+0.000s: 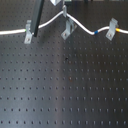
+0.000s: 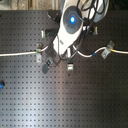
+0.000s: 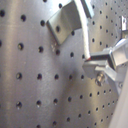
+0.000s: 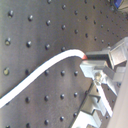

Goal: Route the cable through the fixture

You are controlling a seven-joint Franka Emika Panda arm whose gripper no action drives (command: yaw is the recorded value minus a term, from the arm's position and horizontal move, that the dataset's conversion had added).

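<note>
White cable (image 1: 80,25) — blue, yellow bands

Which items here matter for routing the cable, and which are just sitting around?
Job: cable, held by gripper; fixture, the broad diagonal clip; narrow upright clip; pointed-top clip.
Lying about: perforated board.
</note>
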